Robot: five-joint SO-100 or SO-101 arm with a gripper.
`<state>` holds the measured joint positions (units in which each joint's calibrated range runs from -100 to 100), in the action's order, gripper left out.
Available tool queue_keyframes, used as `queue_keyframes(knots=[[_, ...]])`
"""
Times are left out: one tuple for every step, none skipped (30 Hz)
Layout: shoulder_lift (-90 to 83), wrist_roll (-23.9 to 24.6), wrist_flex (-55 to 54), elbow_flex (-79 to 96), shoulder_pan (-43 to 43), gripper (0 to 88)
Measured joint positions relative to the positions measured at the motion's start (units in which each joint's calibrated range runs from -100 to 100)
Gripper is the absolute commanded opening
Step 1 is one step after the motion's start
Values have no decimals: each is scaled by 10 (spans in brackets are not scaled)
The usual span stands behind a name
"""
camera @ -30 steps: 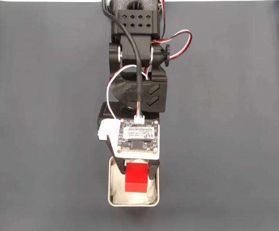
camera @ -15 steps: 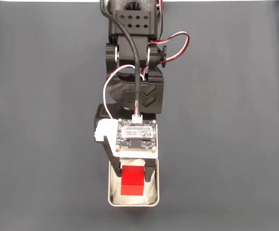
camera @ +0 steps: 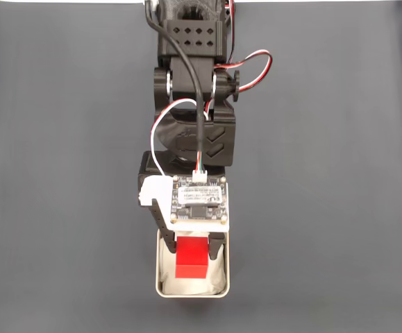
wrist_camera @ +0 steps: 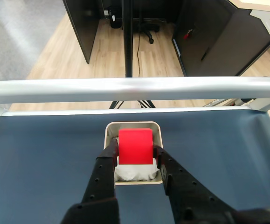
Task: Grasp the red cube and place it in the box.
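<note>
The red cube (camera: pixel 191 258) sits between the black fingers of my gripper (camera: pixel 191 248), which is shut on it from both sides. Cube and fingertips are inside the outline of the box (camera: pixel 190 295), a small cream-rimmed container with a white wrinkled lining, near the bottom of the fixed view. In the wrist view the red cube (wrist_camera: pixel 135 146) hangs over the box (wrist_camera: pixel 132 124), with white lining visible below it and my gripper (wrist_camera: pixel 135 148) closed against its left and right faces. Whether the cube rests on the lining I cannot tell.
The arm (camera: pixel 194 132) reaches down the middle of a dark grey mat (camera: pixel 62 180), with bare mat on both sides. In the wrist view a silver rail (wrist_camera: pixel 135 88) runs along the table's far edge, with office floor beyond.
The gripper and the red cube have shifted slightly left and a little away from the arm's base within the box. The grip on the cube looks unchanged.
</note>
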<state>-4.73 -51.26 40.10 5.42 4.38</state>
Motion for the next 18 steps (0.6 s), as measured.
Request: queue_keyframes(knots=[[0,0,0,0,0,21],[0,0,0,3,0,22],[0,0,0,5,0,33],[0,0,0,5,0,68],[0,0,0,6,0,139],[0,0,0,11,0,239],[0,0,0,12,0,311],[0,2,0,12,0,357],[0,5,0,13,0,390],[0,6,0,13,0,416],[0,6,0,13,0,438],[0,6,0,13,0,455],[0,6,0,13,0,471],[0,6,0,13,0,480],[0,6,0,13,1,489],[0,6,-1,13,1,496],[0,6,-1,13,2,500],[0,6,-3,13,3,505]])
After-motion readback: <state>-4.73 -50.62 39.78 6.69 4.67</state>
